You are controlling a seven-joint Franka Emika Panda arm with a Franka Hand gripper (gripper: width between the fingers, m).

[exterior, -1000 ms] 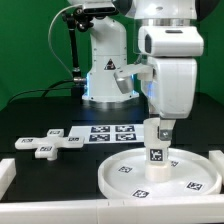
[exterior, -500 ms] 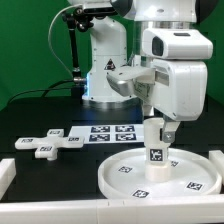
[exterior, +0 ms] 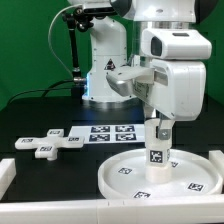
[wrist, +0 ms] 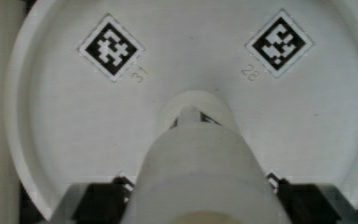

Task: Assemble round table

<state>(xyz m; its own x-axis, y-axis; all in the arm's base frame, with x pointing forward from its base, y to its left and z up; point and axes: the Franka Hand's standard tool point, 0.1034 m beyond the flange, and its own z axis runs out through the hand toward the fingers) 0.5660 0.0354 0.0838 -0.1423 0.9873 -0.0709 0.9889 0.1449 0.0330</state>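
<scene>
The large rimmed round disc (exterior: 160, 176) lies on the table at the front of the exterior view's right. The short white cylinder leg (exterior: 156, 152) stands upright on the middle of the disc, a tag on its side. My gripper (exterior: 158, 128) is shut on the leg's upper end. In the wrist view the leg (wrist: 197, 150) runs down between my fingers (wrist: 101, 198) to the disc (wrist: 69, 110), which shows two tags. The cross-shaped piece (exterior: 48, 141) lies on the table at the exterior view's left, apart from the gripper.
The marker board (exterior: 110, 133) lies flat behind the disc. A white wall (exterior: 8, 178) runs along the front edge, another at the right (exterior: 216, 160). The robot base (exterior: 105, 70) stands at the back.
The gripper with the leg has shifted very slightly; the wrist has turned a little. The disc has also shifted very slightly; the cross piece has not moved.
</scene>
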